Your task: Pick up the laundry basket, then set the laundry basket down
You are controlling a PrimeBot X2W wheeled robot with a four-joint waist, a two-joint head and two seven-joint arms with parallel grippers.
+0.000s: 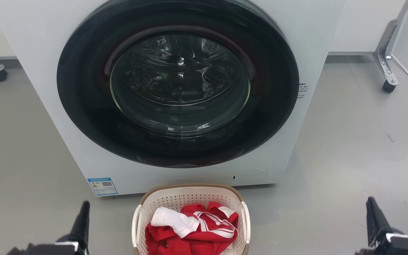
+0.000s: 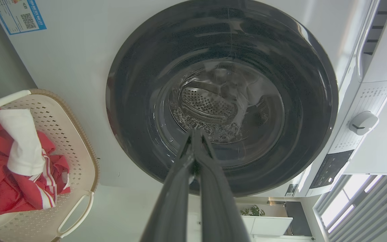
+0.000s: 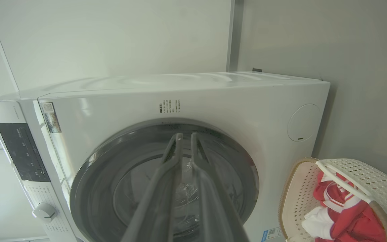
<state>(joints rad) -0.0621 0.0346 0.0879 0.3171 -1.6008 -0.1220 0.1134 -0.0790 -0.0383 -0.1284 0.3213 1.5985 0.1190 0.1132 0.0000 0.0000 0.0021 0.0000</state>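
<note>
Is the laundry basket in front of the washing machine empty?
No, red and white clothes lie inside the basket.

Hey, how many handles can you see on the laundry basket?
2: one white handle on the laundry basket's left side, one on its right side.

White front-loading washing machine (image 1: 48,53), round dark-rimmed glass door (image 1: 177,85), stands on grey floor (image 1: 349,148). Blue label (image 1: 102,186) at its lower front corner. Red and white garments (image 1: 193,235) lie crumpled together.
</note>
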